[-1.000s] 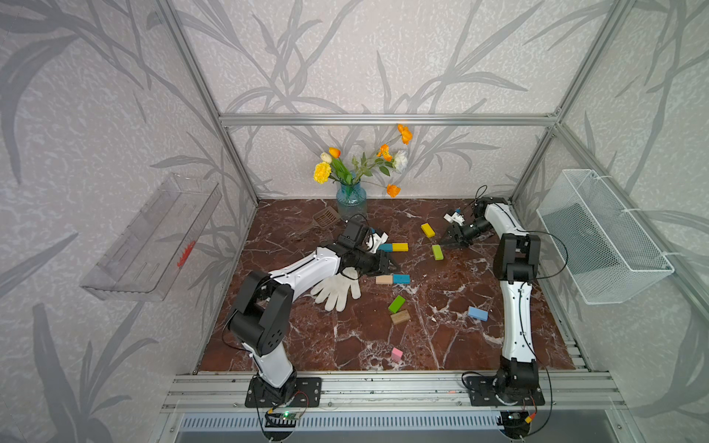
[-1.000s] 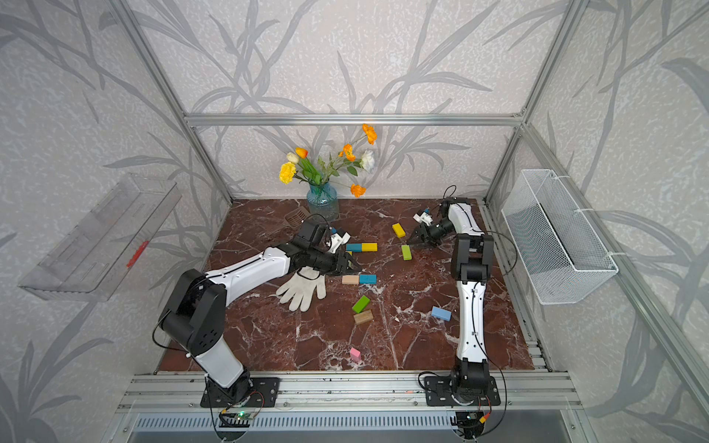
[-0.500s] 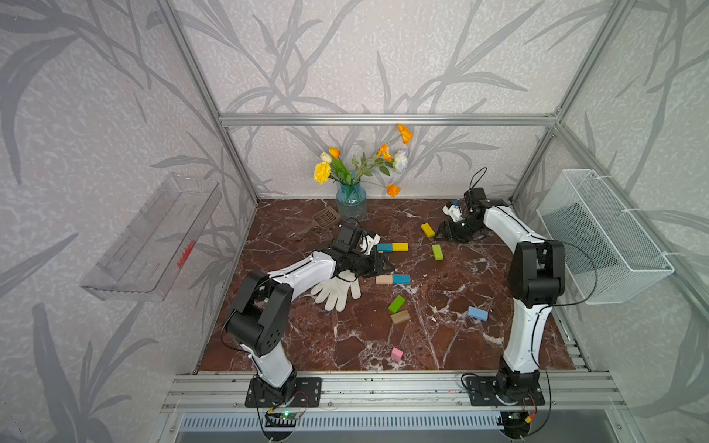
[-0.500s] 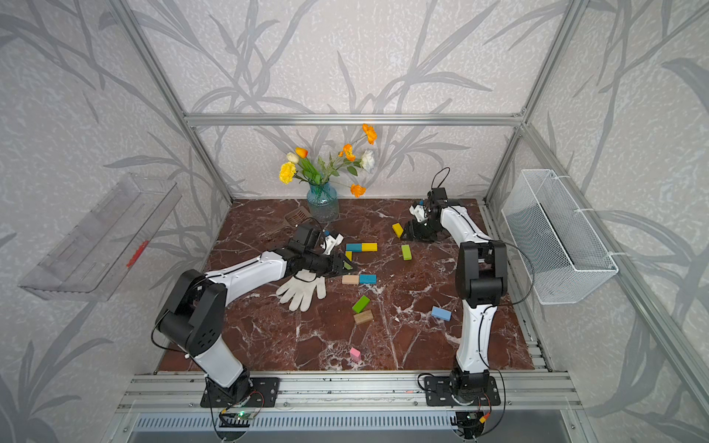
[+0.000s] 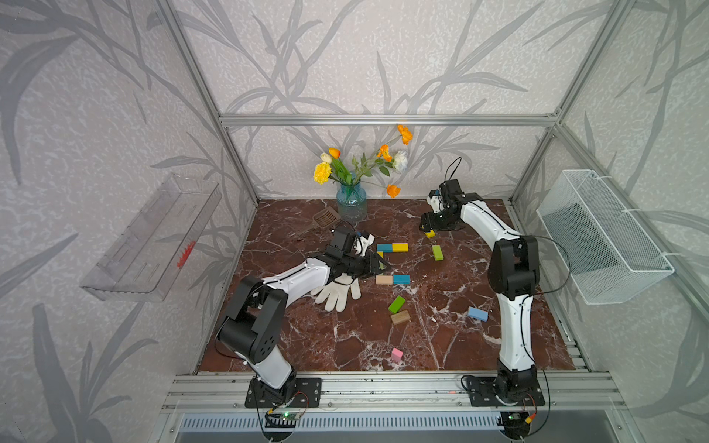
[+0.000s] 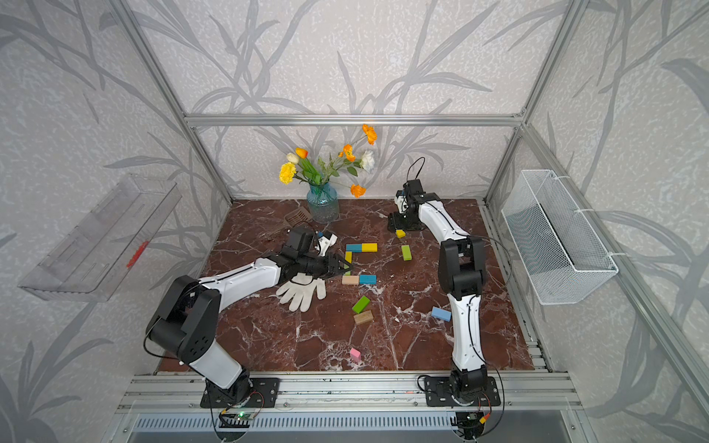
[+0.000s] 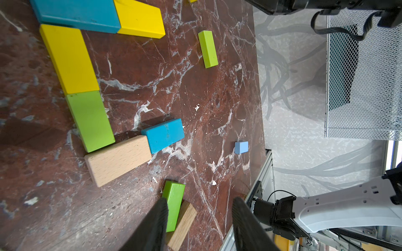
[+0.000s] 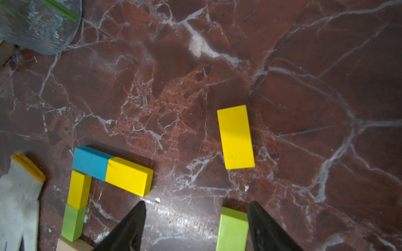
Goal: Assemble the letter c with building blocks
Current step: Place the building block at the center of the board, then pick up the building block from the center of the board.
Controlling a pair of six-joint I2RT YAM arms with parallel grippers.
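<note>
1. In both top views the right end effector (image 5: 428, 227) has swung across the back of the tabletop (image 5: 307, 337) within the last second. It now hangs over the loose yellow brick (image 5: 430, 234), which has not moved. Its jaws have spread wider on the way and carry nothing. The lime-green brick (image 5: 437, 252) lies just beside it, toward the arm's base
2. The left end effector (image 6: 344, 266) has barely shifted: it hovers over the spine of the C (image 6: 353, 248), with the white glove (image 6: 303, 293) under its wrist
3. Left wrist view: the jaws stand about half apart with a green and a plain wooden brick showing between them, lying ungripped on the tabletop. Ahead of the tips lies the C (image 7: 69, 58): blue and yellow form the upper arm, yellow and green the spine, and plain wood and blue the lower arm (image 7: 118, 159), that pair slightly skewed
4. Right wrist view: the fingers (image 8: 130, 226) are wide apart. The lime-green brick (image 8: 232, 228) shows low between them, lying on the tabletop ungripped, and the loose yellow brick (image 8: 236, 137) lies flat beyond the tips
5. Judgement: the letter already reads, and the widening looks like readiness for another pick, perhaps to lengthen an arm
</note>
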